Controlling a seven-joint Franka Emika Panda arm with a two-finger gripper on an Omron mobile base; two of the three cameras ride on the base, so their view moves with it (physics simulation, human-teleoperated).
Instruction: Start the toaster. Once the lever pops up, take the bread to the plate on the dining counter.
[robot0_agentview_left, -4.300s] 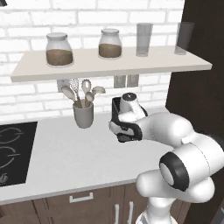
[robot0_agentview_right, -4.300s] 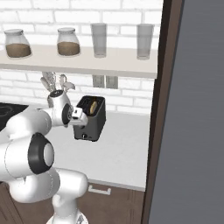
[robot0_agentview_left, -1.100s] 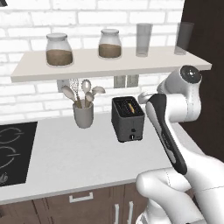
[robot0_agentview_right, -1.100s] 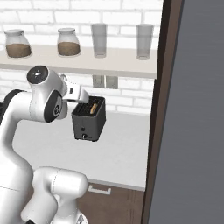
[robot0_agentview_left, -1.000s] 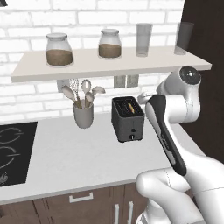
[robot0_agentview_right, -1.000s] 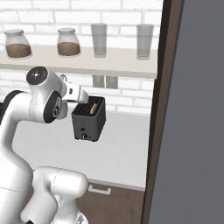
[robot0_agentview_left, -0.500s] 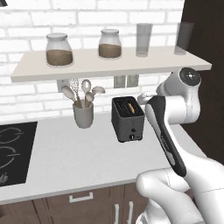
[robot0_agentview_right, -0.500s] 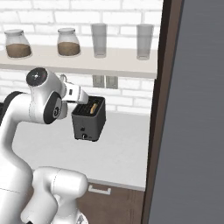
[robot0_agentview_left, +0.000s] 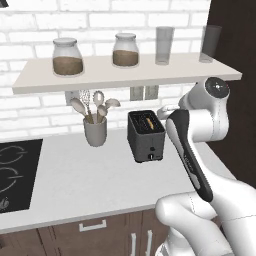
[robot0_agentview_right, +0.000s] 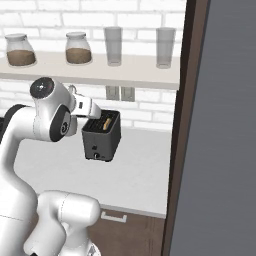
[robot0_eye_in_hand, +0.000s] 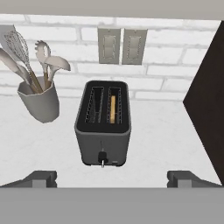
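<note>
Fingers (robot0_eye_in_hand: 43, 178) spread fully wide, nothing between them; tips framing the lower edge of the hand view, well apart from everything on the counter (robot0_agentview_left: 90, 180). Compared with a few seconds back: then pressed up against the front of the toaster (robot0_eye_in_hand: 103, 129), now pulled back and raised, looking down on it from the front. Almost no drift over the last second, so holding station. Reading: lever press probably done, waiting phase under way; lever itself down, low on the toaster's front face. Bread (robot0_eye_in_hand: 113, 109) seated in the right-hand slot as seen from the hand, top edge about level with the slot mouth, so not clearly popped up. Toaster upright on the counter near the brick wall, utensil cup (robot0_agentview_left: 95, 133) just beside it, two wall plates (robot0_eye_in_hand: 121, 46) behind. Wrist horizontal under the shelf (robot0_agentview_left: 125, 75); forearm rising steeply from the elbow, upper joint tucked just below the shelf edge. Next need, by judgement: descent over the slot once the slice stands proud.
</note>
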